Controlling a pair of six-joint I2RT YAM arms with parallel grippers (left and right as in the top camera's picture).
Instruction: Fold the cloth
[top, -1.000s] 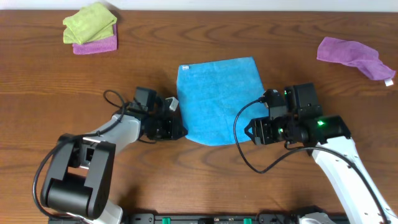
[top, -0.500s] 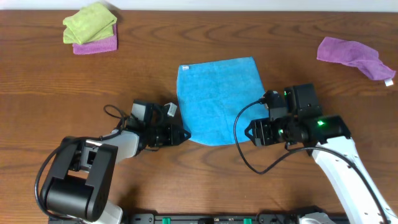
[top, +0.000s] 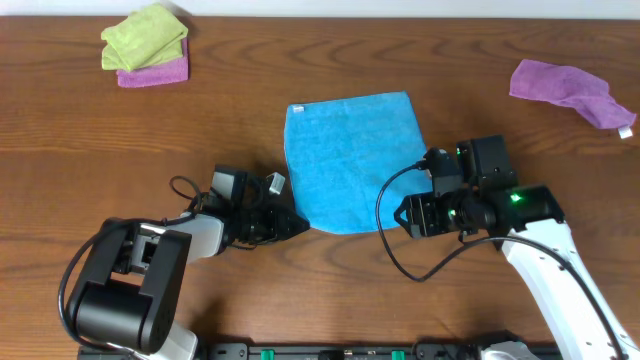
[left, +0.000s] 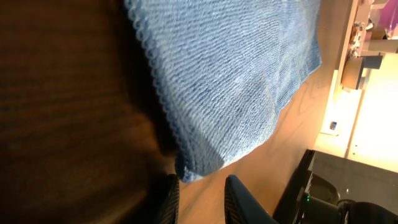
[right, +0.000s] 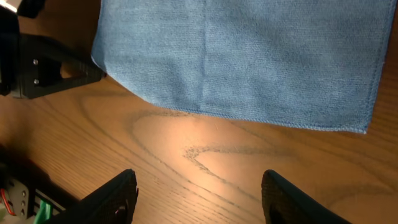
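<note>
Overhead, the wooden table fills my screen, and the cloth lies flat and spread out at its middle. The right gripper hovers just off the near right corner, jaws spread wide over bare wood with nothing between them. The left gripper sits low at the near left corner, its jaws a narrow gap apart and empty (the wrist camera puts the hem's tip just ahead of one finger). I judge the step in hand to be pinching both near corners. To do it well, I'd slide the left fingers forward until the corner sits between them, close firmly, bring the right gripper in to match, then lift both together.
</note>
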